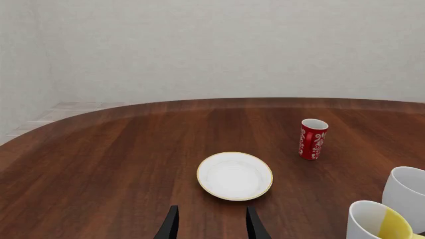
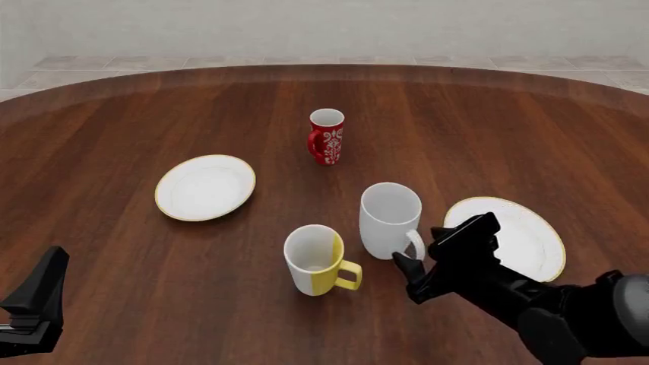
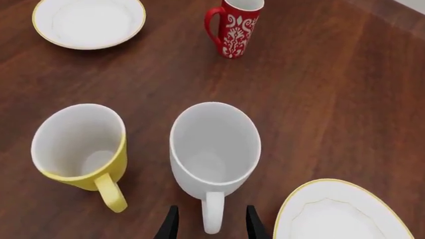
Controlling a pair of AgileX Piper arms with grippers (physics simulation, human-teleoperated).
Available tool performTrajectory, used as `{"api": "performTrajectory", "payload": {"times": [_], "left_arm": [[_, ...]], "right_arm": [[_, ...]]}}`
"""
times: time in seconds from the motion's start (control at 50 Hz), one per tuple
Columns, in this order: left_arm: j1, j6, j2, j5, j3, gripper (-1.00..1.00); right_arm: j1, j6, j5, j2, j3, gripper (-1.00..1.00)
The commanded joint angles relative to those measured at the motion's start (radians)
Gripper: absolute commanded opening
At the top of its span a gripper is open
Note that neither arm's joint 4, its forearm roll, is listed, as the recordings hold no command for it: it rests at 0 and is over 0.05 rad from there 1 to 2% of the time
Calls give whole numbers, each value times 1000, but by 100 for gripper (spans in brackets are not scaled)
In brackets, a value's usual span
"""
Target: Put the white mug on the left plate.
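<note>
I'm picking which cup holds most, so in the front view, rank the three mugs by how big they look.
1. white mug, largest.
2. white-and-yellow mug, somewhat smaller.
3. red mug, smallest, though it stands farthest from the camera, which exaggerates the gap.

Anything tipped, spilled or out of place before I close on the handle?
Nothing stands out. The white mug, yellow-handled mug and red mug stand upright and empty; both plates lie flat. The right gripper straddles the white mug's handle, jaws open.

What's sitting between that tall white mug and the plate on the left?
Only bare tabletop in the front view between the white mug and the left plate; the yellow-handled mug stands nearer the camera, off that line.
</note>
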Motion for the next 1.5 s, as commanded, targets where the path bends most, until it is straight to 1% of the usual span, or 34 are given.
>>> {"api": "performTrajectory", "payload": {"times": [0.02, 0.22, 0.24, 0.28, 0.3, 0.7, 0.88, 0.98, 1.28, 1.38, 1.5], "left_arm": [[0, 0, 0, 0, 0, 100], [0, 0, 0, 0, 0, 100], [0, 0, 0, 0, 0, 100], [0, 0, 0, 0, 0, 100], [0, 0, 0, 0, 0, 100], [0, 0, 0, 0, 0, 100], [0, 0, 0, 0, 0, 100], [0, 0, 0, 0, 0, 100], [0, 0, 0, 0, 0, 100], [0, 0, 0, 0, 0, 100], [0, 0, 0, 0, 0, 100]], "right_arm": [[1, 2, -9, 17, -2, 100], [3, 3, -20, 30, -3, 100], [1, 4, -18, 26, -2, -100], [-7, -6, -29, 24, 5, -100], [-9, 4, -22, 26, 1, -100], [-18, -5, -20, 17, 5, -100], [-23, -8, 6, -21, 6, -100], [-24, -10, 50, -79, 5, -100], [-27, -23, 117, -161, -9, -100], [-27, -26, 153, -202, -18, -100], [-29, -19, 196, -232, -38, -100]]}}
